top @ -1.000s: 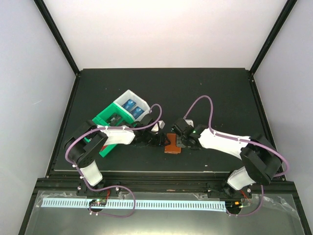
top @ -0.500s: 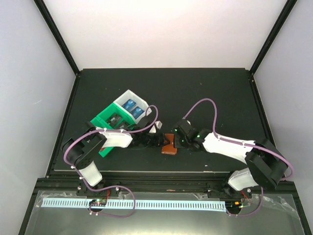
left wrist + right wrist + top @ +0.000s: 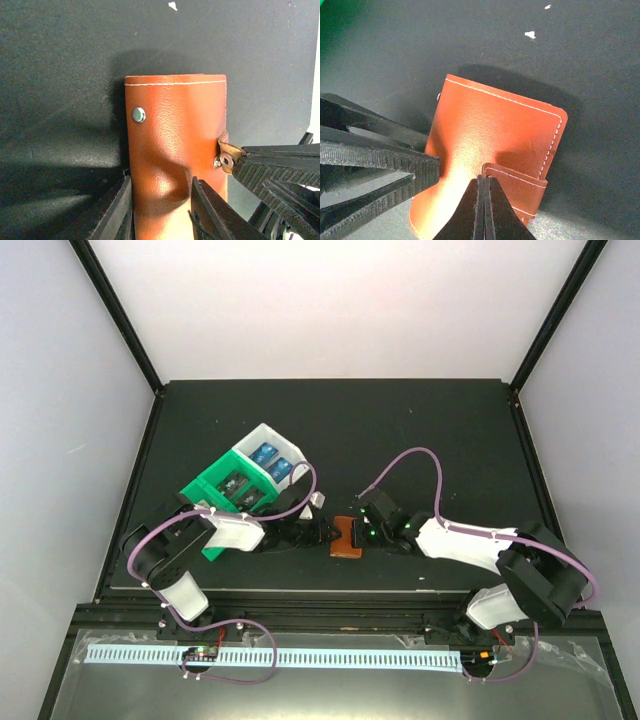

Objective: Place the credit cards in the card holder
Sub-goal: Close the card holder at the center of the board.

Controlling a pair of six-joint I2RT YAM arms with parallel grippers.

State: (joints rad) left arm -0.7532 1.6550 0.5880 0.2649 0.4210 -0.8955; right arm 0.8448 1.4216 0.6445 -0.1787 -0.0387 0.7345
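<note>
I am watching the card holder (image 3: 348, 537) lying closed on the black table (image 3: 430, 430), near the front edge and between the two arms, its brown leather face up and a metal stud (image 3: 138, 115) showing near one long edge. The right gripper (image 3: 481, 182) is pinching the holder's snap tab (image 3: 517, 186), with its fingers pressed flat together on the strap's free end. The left gripper (image 3: 160, 182) is coming in from the opposite side. Its jaws are partly closed around the near end of the holder, one finger sitting at the leather's edge and the other bearing on the cover. I am seeing the leather dent inward between them, so I am reading this as a grip on the holder. The two grippers are nearly touching across it. Further left and back, well apart from the holder, the green-and-white tray (image 3: 247, 438) is sitting at an angle, with blue cards (image 3: 272, 460) lying in its white compartment and dark cards (image 3: 232, 483) in the green part beside it.
</note>
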